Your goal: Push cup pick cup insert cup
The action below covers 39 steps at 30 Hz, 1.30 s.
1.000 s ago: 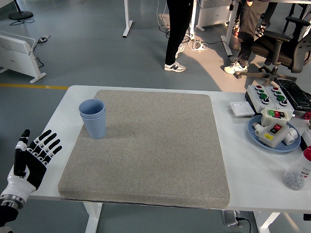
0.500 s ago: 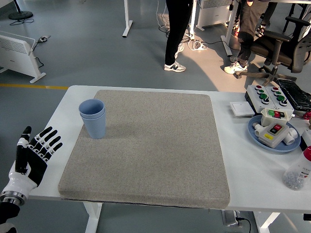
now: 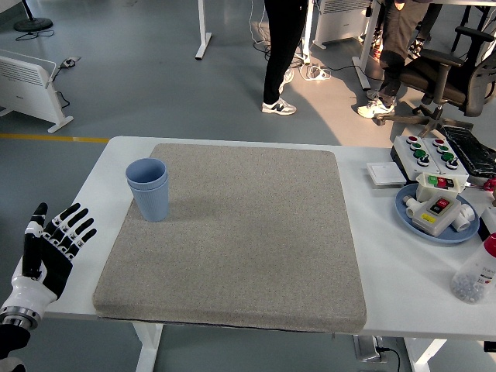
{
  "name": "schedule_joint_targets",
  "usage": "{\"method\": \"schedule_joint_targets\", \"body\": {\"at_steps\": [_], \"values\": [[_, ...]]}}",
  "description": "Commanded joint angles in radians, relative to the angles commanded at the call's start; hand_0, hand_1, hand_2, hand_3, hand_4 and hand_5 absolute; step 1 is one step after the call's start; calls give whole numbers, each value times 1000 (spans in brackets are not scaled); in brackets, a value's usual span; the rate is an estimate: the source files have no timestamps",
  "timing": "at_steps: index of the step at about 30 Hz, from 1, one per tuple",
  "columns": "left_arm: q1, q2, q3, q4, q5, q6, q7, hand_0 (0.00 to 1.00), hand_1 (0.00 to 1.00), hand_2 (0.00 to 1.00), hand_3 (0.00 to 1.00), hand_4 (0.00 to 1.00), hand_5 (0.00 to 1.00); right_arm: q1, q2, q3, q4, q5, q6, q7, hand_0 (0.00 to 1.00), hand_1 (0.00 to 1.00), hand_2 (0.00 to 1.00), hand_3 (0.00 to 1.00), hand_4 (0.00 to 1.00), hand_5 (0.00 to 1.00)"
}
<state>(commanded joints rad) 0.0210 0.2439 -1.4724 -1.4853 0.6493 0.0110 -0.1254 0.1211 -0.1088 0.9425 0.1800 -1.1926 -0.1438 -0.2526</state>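
Two blue cups [image 3: 149, 189] stand nested, one inside the other, upright on the far left part of the grey mat [image 3: 240, 232]. My left hand [image 3: 48, 249] hovers off the table's left edge, well below and left of the cups, fingers spread and holding nothing. The right arm does not show.
At the right stand a blue plate [image 3: 436, 217] carrying a button box, a control panel [image 3: 434, 153] with green and red buttons, a white pad [image 3: 385, 173], and a clear bottle [image 3: 475, 277] at the right edge. People stand on the floor beyond the table.
My left hand has stayed almost still. The cups have not moved.
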Motion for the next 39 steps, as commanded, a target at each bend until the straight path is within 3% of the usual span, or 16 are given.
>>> {"method": "schedule_joint_targets", "body": {"at_steps": [15,21,29,39], "values": [[-5,18,6,2,0,1,-2,825,822,817,741,710,998,-14,11,-40,0,83,30,4,529,546,596,573,151,772],[12,14,-25,15,9,0,-5,823,819,815,739,709,998,-34,16,-13,0,51,103,-23,530,546,605,586,145,775],[5,16,-22,23,14,-1,-3,823,818,814,739,709,998,-50,10,48,0,36,148,-43,531,546,620,605,147,789],[-13,12,-24,36,19,0,-1,822,817,814,738,708,998,-71,16,113,0,116,105,-44,531,546,632,620,162,811]]}}
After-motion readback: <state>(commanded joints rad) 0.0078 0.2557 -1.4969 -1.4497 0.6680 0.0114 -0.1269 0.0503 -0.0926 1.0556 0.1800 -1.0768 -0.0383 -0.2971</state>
